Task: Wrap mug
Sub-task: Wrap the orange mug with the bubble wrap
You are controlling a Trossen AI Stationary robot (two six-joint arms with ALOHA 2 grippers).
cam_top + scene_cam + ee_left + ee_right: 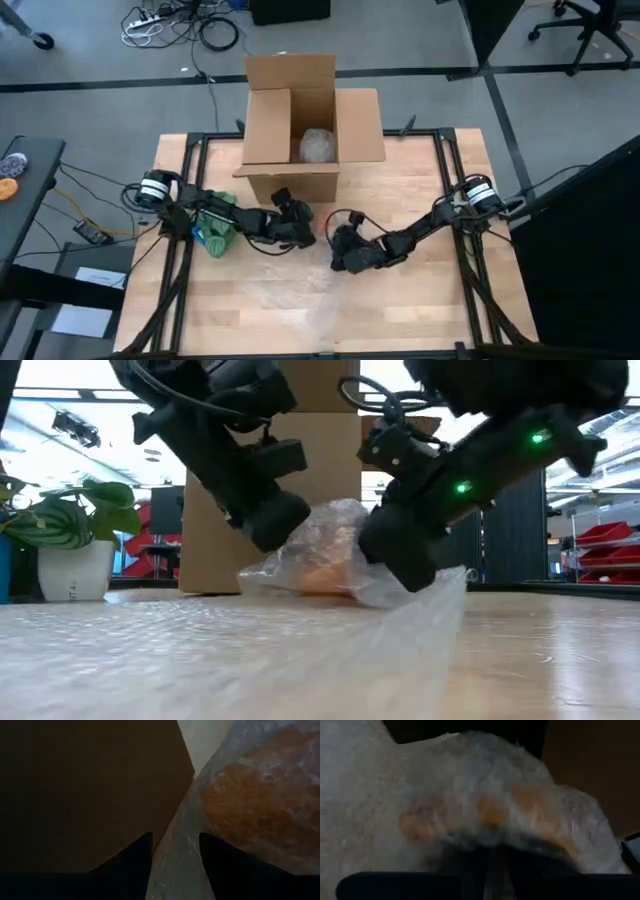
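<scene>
Bubble wrap (300,650) lies spread across the near half of the wooden table (420,310), its clear sheet running from the front edge up to the middle, where both arms meet. There the mug (325,565), orange and showing dimly through the wrap bundled round it, rests on the table between the two grippers. The left gripper (275,520) presses against the bundle from its own side; in its wrist view its jaws stand spread, with wrap and the orange mug just ahead of them. The right gripper (400,560) bears on the opposite side of the bundle, touching the wrap; whether its jaws are spread or pressed together cannot be told, since the wrap hides them. Under the left arm, toward the table's left edge, lies a green object (215,228). Beyond the arms, at the far edge of the table, an open cardboard box (310,125) stands upright, with a clear wrapped bundle (318,146) inside it.
</scene>
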